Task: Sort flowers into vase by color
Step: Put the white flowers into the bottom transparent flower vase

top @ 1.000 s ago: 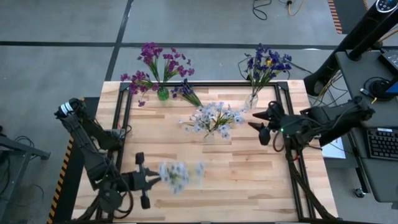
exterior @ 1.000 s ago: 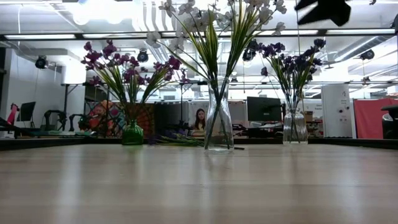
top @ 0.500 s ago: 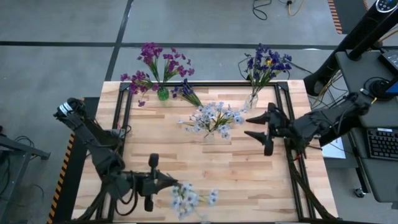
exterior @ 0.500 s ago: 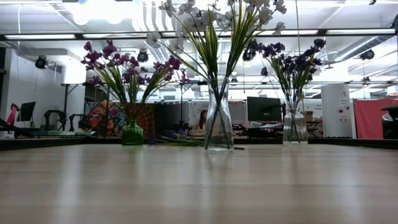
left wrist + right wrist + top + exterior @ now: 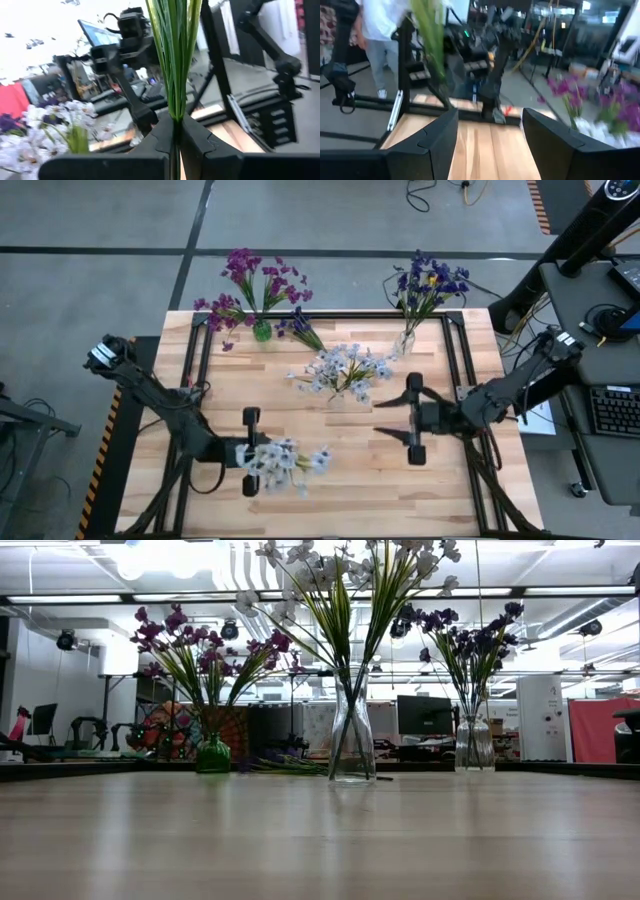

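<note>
My left gripper (image 5: pixel 262 454) is shut on a pale white-lavender flower spray (image 5: pixel 287 462) over the table's near left part. Its green stems (image 5: pixel 172 55) rise from between the fingers. My right gripper (image 5: pixel 386 420) hangs open at mid-right, pointing at the left gripper, with nothing between its fingers (image 5: pixel 427 142). At the far edge stand a green vase (image 5: pixel 262 331) with magenta flowers (image 5: pixel 250 280), a clear vase (image 5: pixel 352 745) with white flowers (image 5: pixel 343 370), and a clear vase (image 5: pixel 404 342) with blue-violet flowers (image 5: pixel 428 282). A blue-violet spray (image 5: pixel 300 328) lies flat beside the green vase. My left gripper pinches the bundle of thin green stems (image 5: pixel 175 111) between its two fingers. The fingers come level from the table's left and lie across the stems. The spray stands roughly upright above the fingers, blossoms on top, clear of the table.
The wooden tabletop (image 5: pixel 360 480) lies bare between the two grippers and the near edge. Black frame rails (image 5: pixel 470 370) run along the table's sides. A person (image 5: pixel 380 30) stands beyond the table in the right wrist view.
My left gripper has gone a little toward the table's right and far edges and has rolled; the spray swung toward the near edge, then back up beside the fingers. My right gripper has moved toward the near edge and the table's left, rolling as it went, still open.
</note>
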{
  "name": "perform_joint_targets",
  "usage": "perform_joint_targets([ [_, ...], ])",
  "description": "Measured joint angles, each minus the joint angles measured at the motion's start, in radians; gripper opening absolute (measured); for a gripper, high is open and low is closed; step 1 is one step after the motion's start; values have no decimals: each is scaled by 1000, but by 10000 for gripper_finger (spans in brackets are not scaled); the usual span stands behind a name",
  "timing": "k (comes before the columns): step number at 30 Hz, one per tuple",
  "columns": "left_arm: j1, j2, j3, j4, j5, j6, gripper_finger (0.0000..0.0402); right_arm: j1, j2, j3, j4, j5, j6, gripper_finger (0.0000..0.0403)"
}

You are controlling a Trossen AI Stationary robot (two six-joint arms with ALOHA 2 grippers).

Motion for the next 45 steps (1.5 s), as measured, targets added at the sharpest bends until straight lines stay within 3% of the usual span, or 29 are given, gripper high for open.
perform_joint_targets([
  [3, 16, 4, -34, 104, 0, 51, 0, 6, 54, 12, 85, -1, -59, 215],
  [7, 20, -1, -31, 105, 7, 89, 0, 6, 141, 68, 124, -6, -105, 215],
  [15, 41, -22, -15, -45, 257, 132, 0, 11, 329, 279, 47, -8, -149, 215],
  [22, 116, -102, -28, -135, 366, 59, 0, 26, 475, 427, -15, 2, -142, 215],
  [29, 180, -123, -32, -164, 366, -16, 0, 20, 588, 534, -12, 138, -238, 215],
  [39, 185, -98, -11, -154, 365, 6, 0, -45, 615, 573, 7, 118, -161, 215],
  [45, 194, -77, 3, -135, 358, 6, 0, -77, 628, 572, 5, 71, -134, 241],
])
